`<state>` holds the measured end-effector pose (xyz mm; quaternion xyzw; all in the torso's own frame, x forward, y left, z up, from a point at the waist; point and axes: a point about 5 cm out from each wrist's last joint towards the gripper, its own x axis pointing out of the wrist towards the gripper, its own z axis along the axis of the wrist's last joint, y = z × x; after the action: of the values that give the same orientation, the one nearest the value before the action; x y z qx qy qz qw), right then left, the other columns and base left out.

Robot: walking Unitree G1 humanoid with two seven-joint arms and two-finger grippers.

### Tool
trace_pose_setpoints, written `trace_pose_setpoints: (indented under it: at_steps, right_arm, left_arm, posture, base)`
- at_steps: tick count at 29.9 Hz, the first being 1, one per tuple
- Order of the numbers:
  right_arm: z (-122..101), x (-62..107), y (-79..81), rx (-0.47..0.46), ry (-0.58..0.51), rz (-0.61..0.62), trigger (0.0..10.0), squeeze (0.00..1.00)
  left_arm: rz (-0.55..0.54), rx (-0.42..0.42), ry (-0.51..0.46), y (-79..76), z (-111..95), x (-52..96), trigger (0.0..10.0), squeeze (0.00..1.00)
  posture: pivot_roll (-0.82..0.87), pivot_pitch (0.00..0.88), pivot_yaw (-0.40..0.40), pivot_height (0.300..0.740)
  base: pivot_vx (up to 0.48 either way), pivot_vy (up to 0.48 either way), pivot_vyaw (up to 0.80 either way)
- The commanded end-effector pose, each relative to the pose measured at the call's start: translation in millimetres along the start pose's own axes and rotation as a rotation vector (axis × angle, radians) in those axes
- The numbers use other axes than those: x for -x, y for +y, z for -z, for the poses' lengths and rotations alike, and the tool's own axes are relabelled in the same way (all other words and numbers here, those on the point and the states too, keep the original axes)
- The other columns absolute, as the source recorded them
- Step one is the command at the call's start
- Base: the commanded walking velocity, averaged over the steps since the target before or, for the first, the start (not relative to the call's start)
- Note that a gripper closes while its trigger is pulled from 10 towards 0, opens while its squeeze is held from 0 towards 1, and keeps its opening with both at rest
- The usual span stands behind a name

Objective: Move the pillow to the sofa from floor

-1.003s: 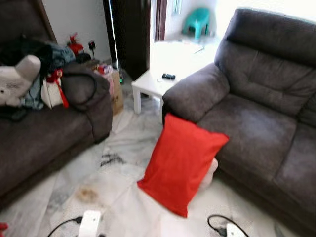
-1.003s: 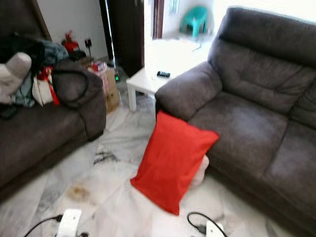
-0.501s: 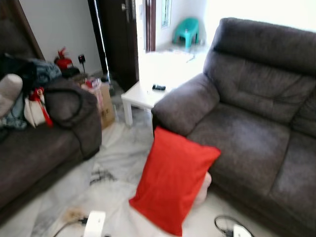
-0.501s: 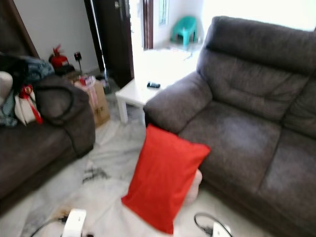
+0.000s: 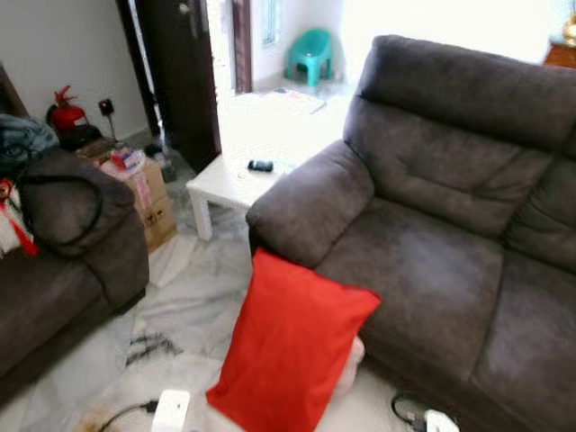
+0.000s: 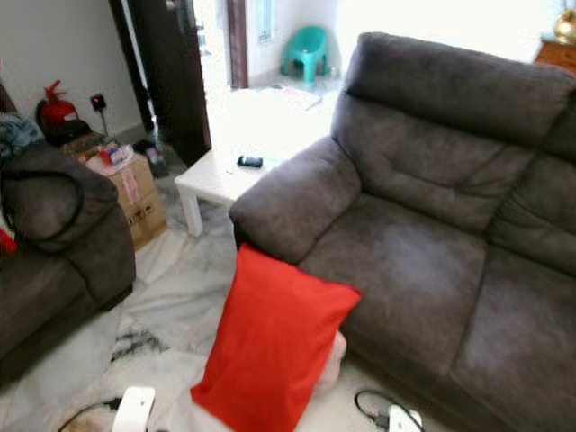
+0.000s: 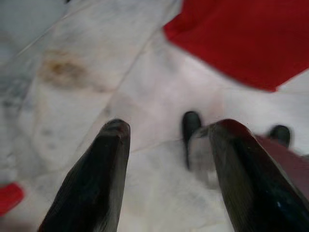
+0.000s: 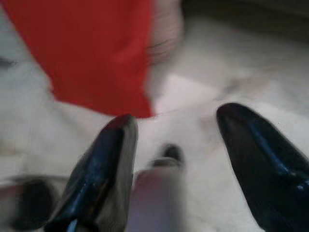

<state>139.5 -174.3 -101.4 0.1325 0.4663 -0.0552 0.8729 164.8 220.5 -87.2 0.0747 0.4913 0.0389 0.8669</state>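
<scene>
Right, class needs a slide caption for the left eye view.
Red pillow stands on the marble floor, leaning against the grey sofa.

Home living room: sofas (image 5: 432,225), marble floor (image 5: 193,297)

White side table (image 5: 225,177), cardboard box (image 5: 148,193), extinguisher (image 5: 63,110)

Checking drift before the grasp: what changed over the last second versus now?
The camera and both tools moved: the head view swung toward the grey fabric sofa, so the whole scene slid left in frame. The red square pillow still stands on the marble floor, leaning against the sofa front. Nothing was taken hold of; the left tool and right tool hang open above the floor near the pillow.
</scene>
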Motion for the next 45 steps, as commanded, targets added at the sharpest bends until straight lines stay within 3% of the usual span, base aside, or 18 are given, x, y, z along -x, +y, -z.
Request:
trace_pose_setpoints:
  at_steps: [1,20,29,35,45]
  right_arm:
    - [1,3.6,-15.6,0.005,-0.004,0.042,10.0,0.0]
    - [0,3.5,-16.1,0.046,-0.001,0.032,10.0,0.0]
    - [0,3.5,-15.0,0.016,-0.01,0.022,10.0,0.0]
    - [-2,3.3,-15.0,0.063,-0.011,0.014,10.0,0.0]
    - [-1,3.3,-14.6,0.038,-0.007,0.01,10.0,0.0]
  left_arm:
    - [0.023,0.011,-0.008,-10.0,-4,-0.9,10.0,0.0]
    - [0.018,0.021,-0.031,-12.6,-8,-1.3,10.0,0.0]
    - [0.0,0.005,-0.047,-10.1,-10,-1.3,10.0,0.0]
    - [0.0,0.0,-0.053,-9.7,-13,-1.6,10.0,0.0]
    - [0.002,-0.004,-0.064,-13.3,-17,-2.0,10.0,0.0]
  posture:
    - [0.02,0.0,-0.06,0.74]
    - [0.02,0.0,-0.064,0.74]
    - [0.02,0.0,-0.064,0.74]
    - [0.02,0.0,-0.064,0.74]
    - [0.02,0.0,-0.064,0.74]
  base:
    - [0.337,0.0,0.0]
    - [0.032,0.0,0.0]
    - [0.0,0.0,0.51]
    - [0.0,-0.298,0.27]
    - [0.0,-0.303,0.64]
